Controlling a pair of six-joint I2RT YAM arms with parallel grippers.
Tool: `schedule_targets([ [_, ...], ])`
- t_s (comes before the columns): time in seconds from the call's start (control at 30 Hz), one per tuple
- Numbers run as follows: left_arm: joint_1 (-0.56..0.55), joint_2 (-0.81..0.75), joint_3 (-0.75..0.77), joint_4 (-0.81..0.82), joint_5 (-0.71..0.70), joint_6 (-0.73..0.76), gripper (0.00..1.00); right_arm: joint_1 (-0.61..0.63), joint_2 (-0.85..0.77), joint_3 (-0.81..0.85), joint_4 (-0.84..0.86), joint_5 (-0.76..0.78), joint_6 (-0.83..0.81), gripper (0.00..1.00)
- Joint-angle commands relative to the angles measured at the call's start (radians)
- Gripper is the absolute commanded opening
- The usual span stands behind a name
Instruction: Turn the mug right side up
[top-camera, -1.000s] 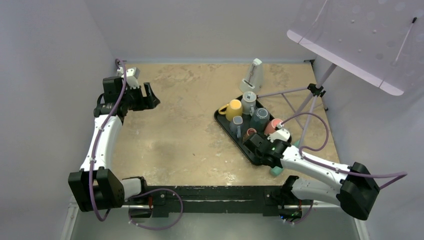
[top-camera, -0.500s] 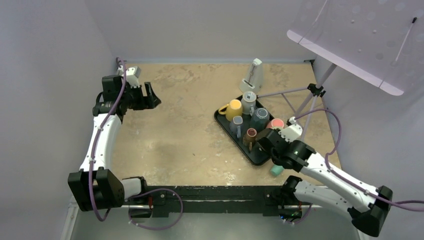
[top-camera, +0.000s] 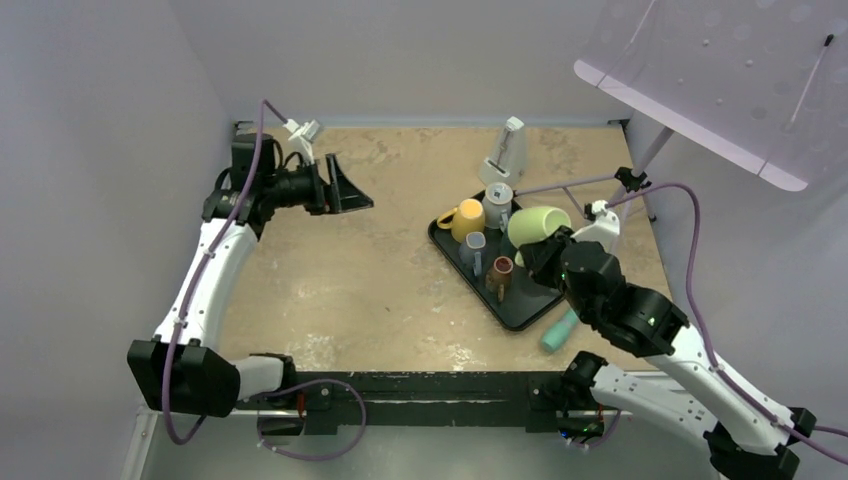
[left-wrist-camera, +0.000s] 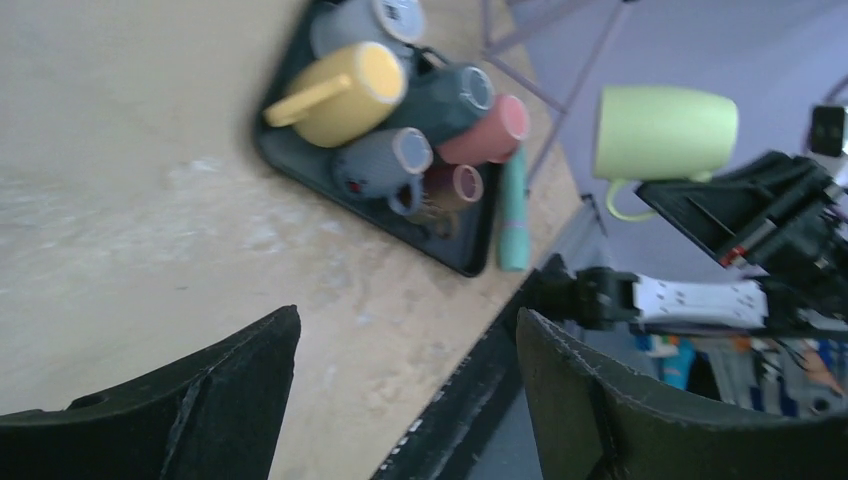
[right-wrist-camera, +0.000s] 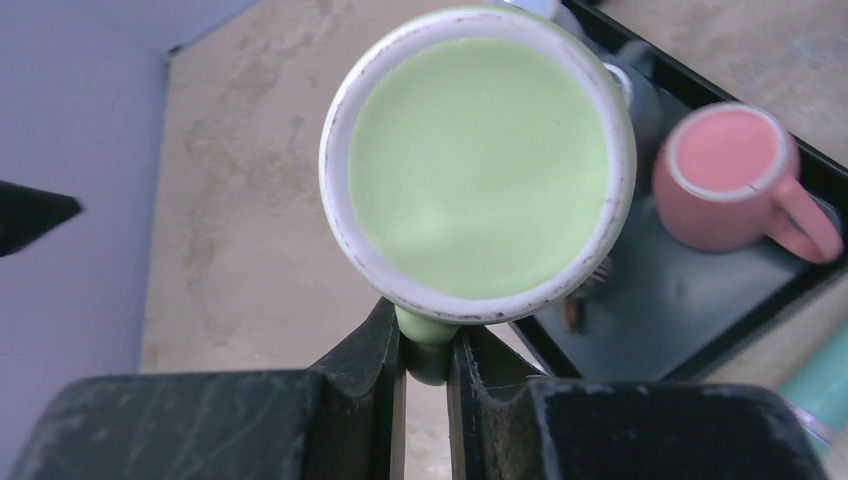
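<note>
A light green mug (top-camera: 538, 222) hangs in the air above the black tray (top-camera: 525, 303), tipped on its side. My right gripper (top-camera: 547, 250) is shut on its handle. In the right wrist view the mug's round green face with a pale ring (right-wrist-camera: 478, 150) points at the camera, and the handle sits pinched between the fingers of the gripper (right-wrist-camera: 427, 340). The left wrist view shows the mug (left-wrist-camera: 665, 120) sideways with its handle downward. My left gripper (top-camera: 350, 192) is open and empty over the back left of the table, pointing toward the tray (left-wrist-camera: 407, 320).
The tray holds a yellow mug (top-camera: 467, 220), a grey mug (top-camera: 497, 205), a blue-grey mug (top-camera: 473, 245), a brown cup (top-camera: 500, 268) and a pink mug (right-wrist-camera: 725, 180). A teal cylinder (top-camera: 558, 330) lies by the tray's near edge. A white metronome (top-camera: 505, 150) and a tripod stand (top-camera: 625, 190) are behind.
My right arm has risen from the tray's near side with the green mug, now held above the tray. My left arm has swung out toward the middle, gripper still open.
</note>
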Motion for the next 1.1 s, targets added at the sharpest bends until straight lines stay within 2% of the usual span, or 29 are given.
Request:
schedule_targets([
  [0.0, -0.105, 0.009, 0.010, 0.161, 0.210, -0.288, 0.84, 0.000, 0.105, 0.139, 0.357, -0.088, -0.140, 0.00],
  [0.17, -0.168, 0.015, -0.048, 0.447, 0.233, -0.519, 0.86, 0.000, 0.228, 0.170, 0.678, -0.249, -0.141, 0.00],
  [0.37, -0.204, 0.048, -0.116, 0.800, 0.234, -0.775, 0.85, 0.000, 0.368, 0.256, 0.805, -0.379, -0.119, 0.00],
  [0.57, -0.217, 0.086, -0.116, 0.873, 0.203, -0.836, 0.81, 0.000, 0.434, 0.272, 0.864, -0.454, -0.063, 0.00],
  [0.73, -0.224, 0.097, -0.145, 1.026, 0.188, -0.952, 0.69, 0.000, 0.478, 0.260, 0.932, -0.514, -0.024, 0.00],
  [0.9, -0.224, 0.098, -0.144, 1.074, 0.191, -0.970, 0.60, -0.009, 0.517, 0.264, 0.956, -0.571, -0.004, 0.00],
  [1.0, -0.227, 0.096, -0.151, 1.080, 0.197, -0.981, 0.46, -0.016, 0.545, 0.254, 1.001, -0.603, 0.016, 0.00],
  [1.07, -0.227, 0.096, -0.150, 1.088, 0.205, -0.990, 0.27, -0.022, 0.568, 0.260, 1.010, -0.633, 0.019, 0.00],
])
